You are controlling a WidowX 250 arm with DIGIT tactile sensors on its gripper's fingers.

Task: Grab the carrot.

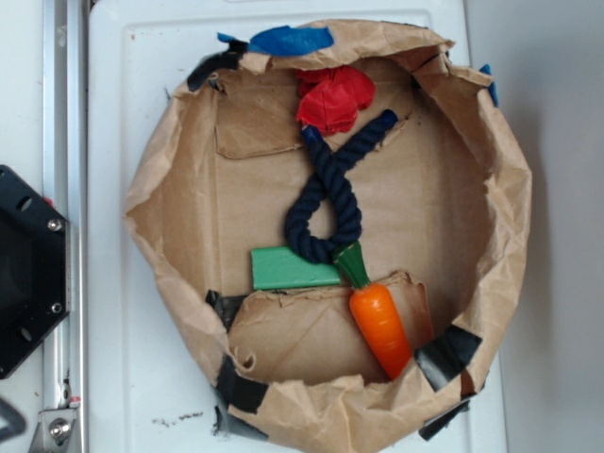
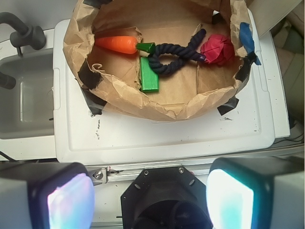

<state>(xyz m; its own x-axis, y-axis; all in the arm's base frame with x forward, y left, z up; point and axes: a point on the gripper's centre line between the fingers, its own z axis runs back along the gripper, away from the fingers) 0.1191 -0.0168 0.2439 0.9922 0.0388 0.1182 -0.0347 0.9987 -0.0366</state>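
Observation:
The carrot [image 1: 379, 328] is glossy orange with a dark green top. It lies on the floor of a round brown paper bowl [image 1: 510, 217], near the bowl's front right wall. In the wrist view the carrot [image 2: 116, 44] sits at the far left inside the bowl [image 2: 124, 98], its green top pointing right. My gripper [image 2: 150, 191] is open, its two pads [image 2: 71, 200] spread wide with nothing between them. It hangs well back from the bowl, over the black robot base [image 2: 164, 200]. The gripper does not show in the exterior view.
A flat green block [image 1: 288, 269] lies next to the carrot's top. A dark blue rope [image 1: 326, 203] loops over it, and its end reaches a red cloth lump [image 1: 332, 99] at the far wall. The robot base [image 1: 24, 274] is left of the bowl. A sink [image 2: 26, 105] is at left.

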